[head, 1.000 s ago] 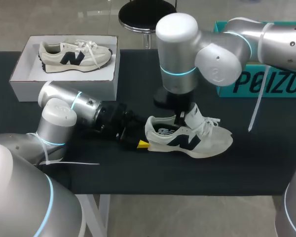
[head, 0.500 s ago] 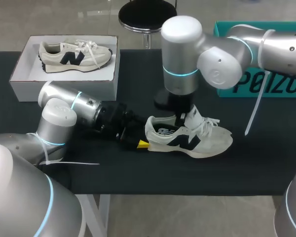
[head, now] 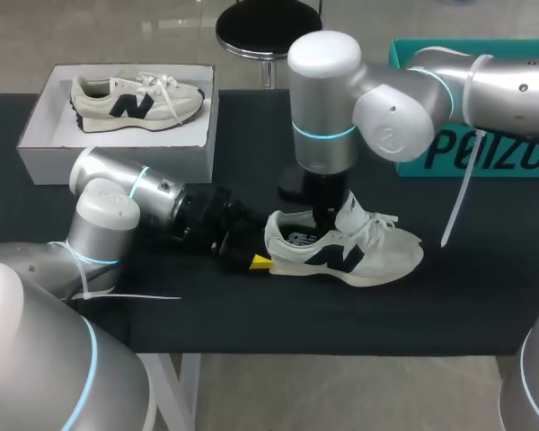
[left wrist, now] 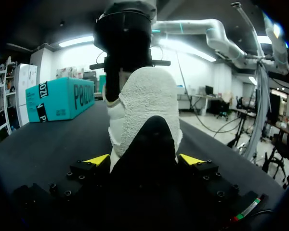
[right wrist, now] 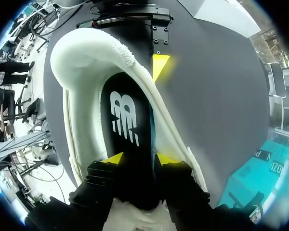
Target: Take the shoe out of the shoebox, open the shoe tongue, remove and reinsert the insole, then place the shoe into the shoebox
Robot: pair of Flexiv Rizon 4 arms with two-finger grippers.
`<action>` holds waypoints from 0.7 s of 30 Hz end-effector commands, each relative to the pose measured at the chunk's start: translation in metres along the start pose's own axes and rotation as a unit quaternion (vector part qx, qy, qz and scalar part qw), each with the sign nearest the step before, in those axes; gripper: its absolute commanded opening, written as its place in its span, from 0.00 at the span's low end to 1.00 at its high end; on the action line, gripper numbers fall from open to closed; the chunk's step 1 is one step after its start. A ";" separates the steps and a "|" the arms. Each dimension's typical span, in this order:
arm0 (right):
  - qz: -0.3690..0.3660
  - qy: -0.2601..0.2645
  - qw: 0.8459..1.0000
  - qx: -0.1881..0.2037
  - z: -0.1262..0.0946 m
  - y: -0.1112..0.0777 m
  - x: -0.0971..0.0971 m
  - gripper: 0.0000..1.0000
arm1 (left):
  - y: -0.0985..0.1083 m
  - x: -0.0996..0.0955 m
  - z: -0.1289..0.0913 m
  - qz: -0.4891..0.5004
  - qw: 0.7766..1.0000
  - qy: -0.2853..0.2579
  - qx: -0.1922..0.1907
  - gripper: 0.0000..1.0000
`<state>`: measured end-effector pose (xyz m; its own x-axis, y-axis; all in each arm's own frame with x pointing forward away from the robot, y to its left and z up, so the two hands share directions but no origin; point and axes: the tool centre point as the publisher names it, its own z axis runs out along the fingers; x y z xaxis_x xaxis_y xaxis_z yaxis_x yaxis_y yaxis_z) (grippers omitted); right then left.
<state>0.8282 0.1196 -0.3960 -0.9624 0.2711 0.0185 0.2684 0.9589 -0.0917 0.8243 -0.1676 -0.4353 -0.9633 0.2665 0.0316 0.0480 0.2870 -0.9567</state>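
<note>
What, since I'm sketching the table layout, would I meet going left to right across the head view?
white shoebox → left claw → shoe on the table → teal box

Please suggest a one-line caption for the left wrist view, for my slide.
Left pincer grips the white shoe by its heel; the right arm stands just above the shoe.

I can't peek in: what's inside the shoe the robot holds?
In the shoe: a black insole between the right fingers. Its toe end is hidden under the tongue.
</note>
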 end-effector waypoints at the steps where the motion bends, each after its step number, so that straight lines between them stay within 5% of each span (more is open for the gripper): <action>1: 0.000 0.005 1.000 0.002 0.006 0.002 0.000 0.40 | 0.002 0.001 0.001 0.000 1.000 0.000 -0.001 0.00; 13: -0.012 0.034 0.999 0.014 0.043 0.018 0.019 0.43 | 0.002 0.001 0.001 0.000 1.000 0.000 -0.001 0.00; 14: -0.010 0.036 0.999 0.018 0.047 0.018 0.020 0.37 | 0.002 0.001 0.001 0.000 1.000 0.000 -0.001 0.00; 16: -0.004 0.027 0.999 0.016 0.049 0.018 0.024 0.00 | 0.002 0.001 0.001 0.000 1.000 0.000 -0.001 0.00; 21: 0.019 0.005 1.000 0.013 0.046 0.014 0.030 0.00 | 0.002 0.001 0.001 0.000 1.000 0.000 -0.001 0.00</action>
<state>0.8137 0.1300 -0.4146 -0.9511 0.3045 0.0509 0.2968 0.9472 -0.1211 0.8235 -0.1662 -0.4361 -0.9632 0.2670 0.0312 0.0486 0.2871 -0.9567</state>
